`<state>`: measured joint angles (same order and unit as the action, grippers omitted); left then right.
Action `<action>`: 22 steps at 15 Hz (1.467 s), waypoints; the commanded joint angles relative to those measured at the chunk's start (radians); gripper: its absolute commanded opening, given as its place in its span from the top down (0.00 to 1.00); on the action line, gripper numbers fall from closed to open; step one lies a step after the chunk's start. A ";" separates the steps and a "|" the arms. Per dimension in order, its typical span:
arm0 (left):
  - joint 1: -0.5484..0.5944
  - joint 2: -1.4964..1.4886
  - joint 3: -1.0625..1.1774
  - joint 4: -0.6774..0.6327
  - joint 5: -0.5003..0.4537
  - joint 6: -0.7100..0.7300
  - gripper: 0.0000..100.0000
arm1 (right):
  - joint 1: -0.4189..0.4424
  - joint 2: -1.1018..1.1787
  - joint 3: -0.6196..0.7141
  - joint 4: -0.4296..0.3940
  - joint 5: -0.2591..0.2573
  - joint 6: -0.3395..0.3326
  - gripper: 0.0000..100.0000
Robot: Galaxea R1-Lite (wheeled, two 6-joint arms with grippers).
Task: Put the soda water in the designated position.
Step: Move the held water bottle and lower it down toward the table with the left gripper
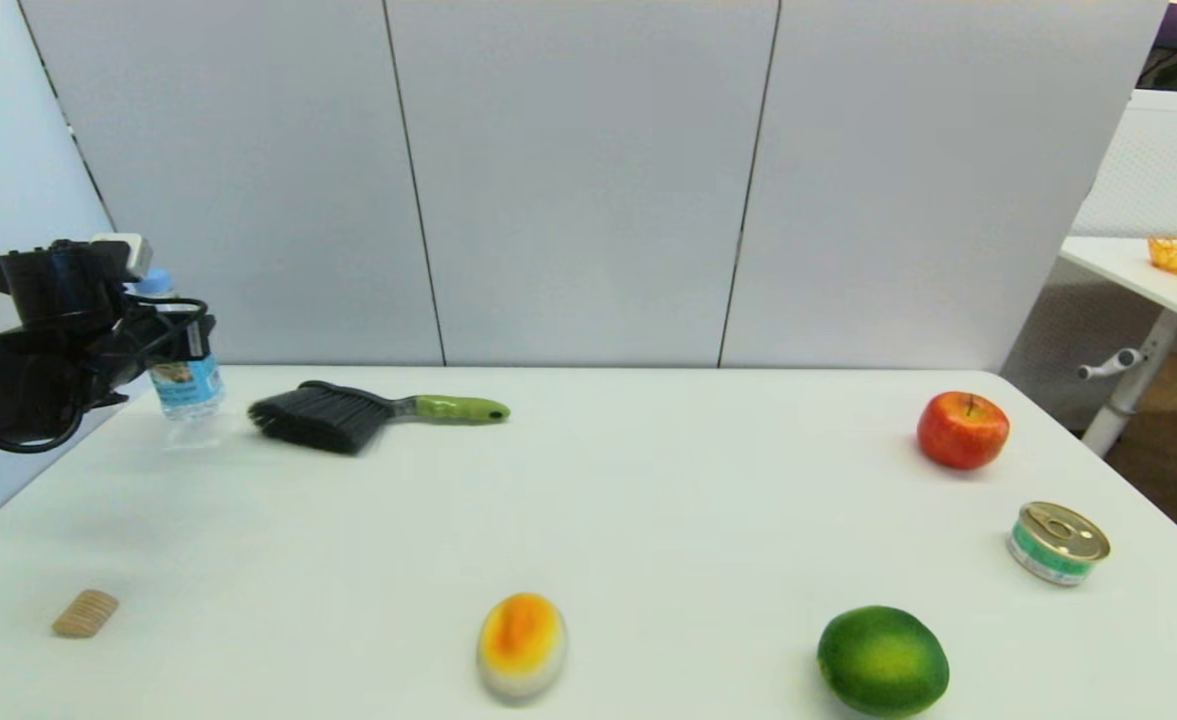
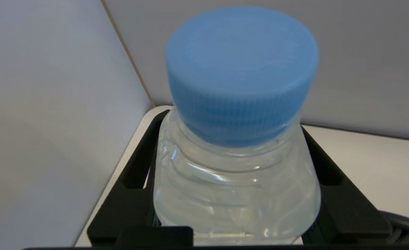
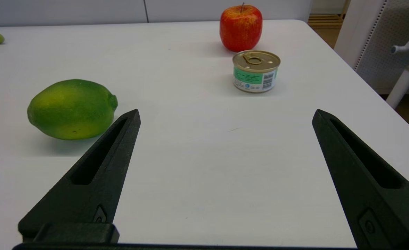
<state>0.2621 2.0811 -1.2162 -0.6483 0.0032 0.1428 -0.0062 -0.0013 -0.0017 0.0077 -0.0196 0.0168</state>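
The soda water (image 1: pixel 185 375) is held upright at the desk's (image 1: pixel 648 480) far left corner, clamped at its shoulder by the left gripper (image 1: pixel 176 345). Being light, smooth, slightly yielding plastic, it is best gripped there. The right gripper (image 3: pixel 225 116) is parked wide open, empty.

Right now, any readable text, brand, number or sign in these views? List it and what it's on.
None can be read.
Soda water, held in the left pincer: blue label with a small picture, print too small and blurred.
Tin can: green and white label with a barcode, lettering too small.
Right pincer, open and empty: no markings.
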 commanded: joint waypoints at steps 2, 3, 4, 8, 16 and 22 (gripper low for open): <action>0.002 0.027 0.003 -0.004 -0.009 0.000 1.00 | 0.000 0.000 0.000 0.000 0.000 0.000 0.00; 0.000 0.030 0.003 -0.004 -0.012 0.000 1.00 | 0.000 0.000 0.000 0.000 0.000 0.000 0.00; 0.000 0.036 0.003 -0.004 -0.014 0.000 1.00 | 0.000 0.000 0.000 0.000 0.000 0.000 0.00; 0.003 0.043 0.003 -0.004 -0.038 0.000 1.00 | 0.000 0.000 0.000 0.000 0.000 0.000 0.00; 0.005 0.039 0.009 -0.004 -0.038 -0.002 0.00 | 0.000 0.000 0.000 0.000 0.000 0.000 0.00; 0.005 0.031 0.009 -0.004 -0.038 -0.002 0.00 | 0.000 0.000 0.000 0.000 0.000 0.000 0.00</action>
<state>0.2668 2.1166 -1.2070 -0.6485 -0.0351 0.1409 -0.0062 -0.0013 -0.0017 0.0077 -0.0196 0.0168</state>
